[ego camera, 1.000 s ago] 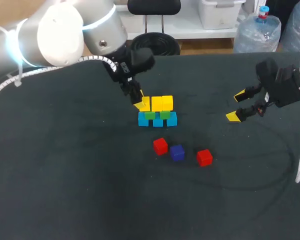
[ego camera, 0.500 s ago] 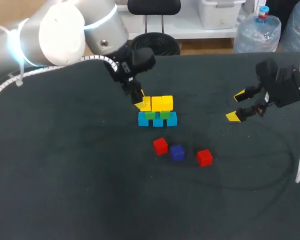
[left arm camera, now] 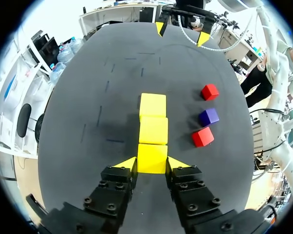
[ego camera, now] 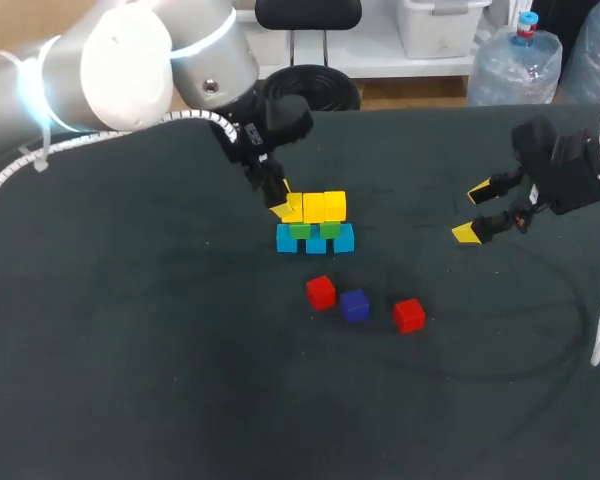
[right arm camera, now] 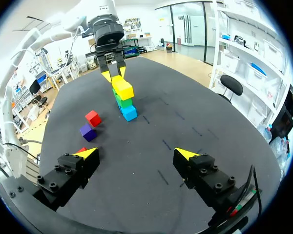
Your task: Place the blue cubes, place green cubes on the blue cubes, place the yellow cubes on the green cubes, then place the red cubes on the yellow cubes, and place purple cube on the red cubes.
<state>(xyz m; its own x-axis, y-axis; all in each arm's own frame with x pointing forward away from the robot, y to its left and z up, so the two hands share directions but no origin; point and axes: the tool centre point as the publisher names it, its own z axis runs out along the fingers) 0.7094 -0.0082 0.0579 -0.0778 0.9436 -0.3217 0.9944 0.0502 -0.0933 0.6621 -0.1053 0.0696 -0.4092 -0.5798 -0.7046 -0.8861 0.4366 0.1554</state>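
Note:
Three blue cubes point(ego camera: 315, 240) stand in a row on the table, with two green cubes point(ego camera: 315, 230) on them and a row of yellow cubes point(ego camera: 325, 206) on top. My left gripper point(ego camera: 283, 204) is shut on the leftmost yellow cube point(left arm camera: 152, 157), which lines up with the other two yellow cubes point(left arm camera: 153, 117) ahead of it. Two red cubes point(ego camera: 321, 292) point(ego camera: 409, 315) and a purple cube point(ego camera: 355, 305) lie loose in front of the stack. My right gripper point(ego camera: 485, 212) hangs open and empty to the right, well away from the stack point(right arm camera: 123, 100).
The dark table top point(ego camera: 160, 350) is bare to the left of the stack. The loose red cubes point(right arm camera: 92, 117) and purple cube point(right arm camera: 87, 131) lie in front of the stack.

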